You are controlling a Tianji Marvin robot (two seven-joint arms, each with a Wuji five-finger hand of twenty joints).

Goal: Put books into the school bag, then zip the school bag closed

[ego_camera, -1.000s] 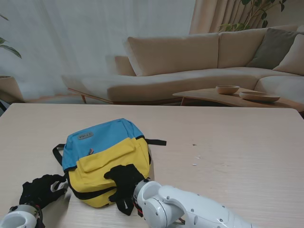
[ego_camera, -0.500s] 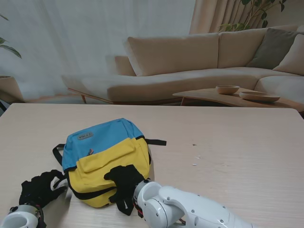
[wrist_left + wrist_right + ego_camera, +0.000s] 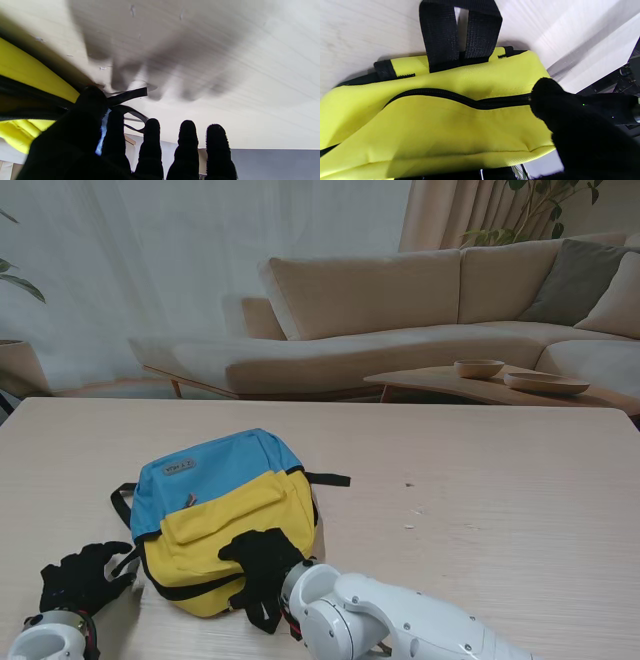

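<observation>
The blue and yellow school bag (image 3: 215, 500) lies flat on the table, front pocket up, with no book in sight. My right hand (image 3: 262, 565) in its black glove lies over the bag's near end, fingers curled on the yellow fabric. In the right wrist view one fingertip (image 3: 545, 100) presses on the end of the shut black zipper (image 3: 445, 96) across the yellow bag (image 3: 432, 135). My left hand (image 3: 80, 580) hovers just left of the bag with fingers spread, holding nothing. In the left wrist view its thumb (image 3: 87, 112) is near a black strap (image 3: 127, 95) beside the yellow fabric (image 3: 30, 75).
The bag's black carry loop (image 3: 440, 32) rests on the wooden table (image 3: 480, 480). Thin black straps (image 3: 328, 478) stick out from the bag's sides. Behind the table's far edge stand a beige sofa (image 3: 400, 310) and a low table with bowls (image 3: 480, 368).
My left hand has barely moved beside the bag's left side, and its fingers are about as open as before. The right hand and the bag have stayed put.
</observation>
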